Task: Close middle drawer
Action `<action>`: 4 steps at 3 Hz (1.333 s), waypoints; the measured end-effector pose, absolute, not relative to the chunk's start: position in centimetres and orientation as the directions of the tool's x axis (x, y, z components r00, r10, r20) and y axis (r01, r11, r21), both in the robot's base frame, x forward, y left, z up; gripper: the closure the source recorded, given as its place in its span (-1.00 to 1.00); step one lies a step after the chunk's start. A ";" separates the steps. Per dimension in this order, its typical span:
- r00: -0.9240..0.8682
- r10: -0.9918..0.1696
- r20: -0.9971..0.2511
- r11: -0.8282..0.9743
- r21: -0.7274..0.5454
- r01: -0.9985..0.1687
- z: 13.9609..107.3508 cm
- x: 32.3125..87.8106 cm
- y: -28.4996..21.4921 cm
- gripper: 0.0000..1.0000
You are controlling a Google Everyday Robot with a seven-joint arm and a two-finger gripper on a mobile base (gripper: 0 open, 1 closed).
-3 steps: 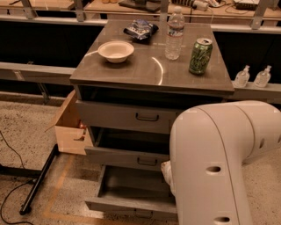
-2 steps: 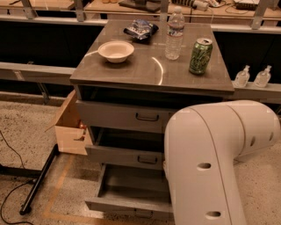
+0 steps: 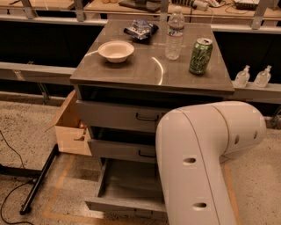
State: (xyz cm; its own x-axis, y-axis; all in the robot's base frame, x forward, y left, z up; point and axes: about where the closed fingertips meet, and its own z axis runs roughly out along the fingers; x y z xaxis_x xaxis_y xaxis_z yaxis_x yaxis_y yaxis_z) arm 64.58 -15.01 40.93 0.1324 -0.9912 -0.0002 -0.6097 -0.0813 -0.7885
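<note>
1. The one camera sits high and close in front of the cabinet (image 3: 149, 83), looking steeply down and towards the far workbench (image 3: 109, 6).
2. The white arm (image 3: 197, 149) fills the near right, hiding the gripper.

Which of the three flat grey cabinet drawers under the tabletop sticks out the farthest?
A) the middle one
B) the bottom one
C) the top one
B: the lowest grey drawer is pulled far out with its tray showing, while the middle grey drawer juts only slightly. The gripper is not in view; only the bulky white robot arm shows.
</note>
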 end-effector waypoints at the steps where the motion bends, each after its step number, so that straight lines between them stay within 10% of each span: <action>1: 0.127 -0.992 0.027 -0.097 -0.806 -0.584 40.8 66.1 -15.2 1.00; 4: 0.054 -0.997 0.064 -0.083 -0.765 -0.639 42.8 62.9 -18.5 1.00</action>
State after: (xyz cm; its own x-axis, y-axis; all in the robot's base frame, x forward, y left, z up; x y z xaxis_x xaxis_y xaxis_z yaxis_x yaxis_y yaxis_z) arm 62.95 -18.48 42.78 0.0538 -0.9965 0.0639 -0.6389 -0.0835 -0.7647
